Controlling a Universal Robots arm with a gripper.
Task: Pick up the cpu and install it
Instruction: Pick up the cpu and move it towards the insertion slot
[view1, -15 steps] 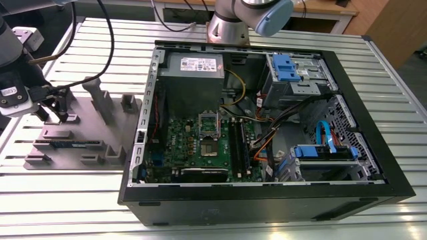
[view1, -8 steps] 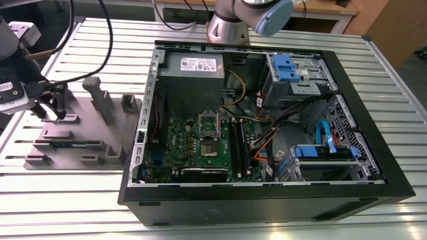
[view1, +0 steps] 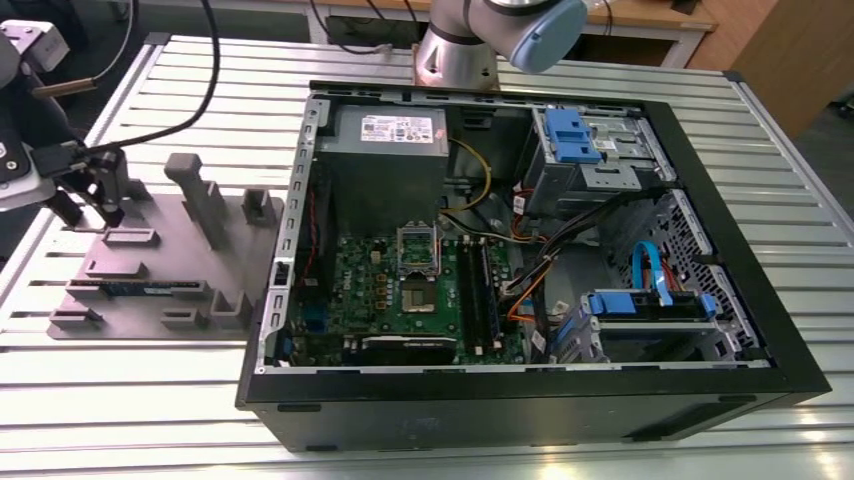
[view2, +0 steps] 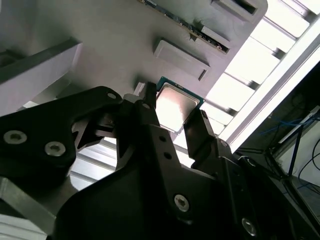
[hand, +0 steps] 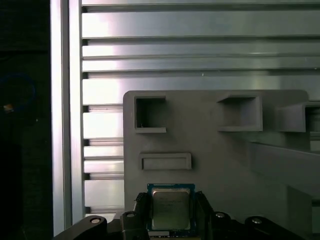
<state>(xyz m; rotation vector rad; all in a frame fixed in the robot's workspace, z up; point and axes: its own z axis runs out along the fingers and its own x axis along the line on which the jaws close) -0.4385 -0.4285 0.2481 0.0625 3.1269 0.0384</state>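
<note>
The cpu (hand: 171, 206), a small silver square with a green rim, sits between my gripper's two black fingers in both wrist views, its shiny top (view2: 176, 102) facing the cameras. My gripper (view1: 88, 214) hangs at the exterior view's left, low over the far corner of the grey fixture plate (view1: 147, 272). The fingers (view2: 196, 127) press against two opposite edges of the chip. The gripper (hand: 171, 212) is shut on the cpu. The chip no longer rests on the plate. The dark empty socket (view1: 420, 294) lies on the green motherboard (view1: 360, 290) inside the open case.
The open black computer case (view1: 534, 400) fills the middle of the ribbed metal table (view1: 134, 420), with a grey power supply (view1: 387, 132), blue drive bays (view1: 567, 135) and loose cables. Upright grey posts (view1: 198, 195) rise from the fixture plate beside my gripper.
</note>
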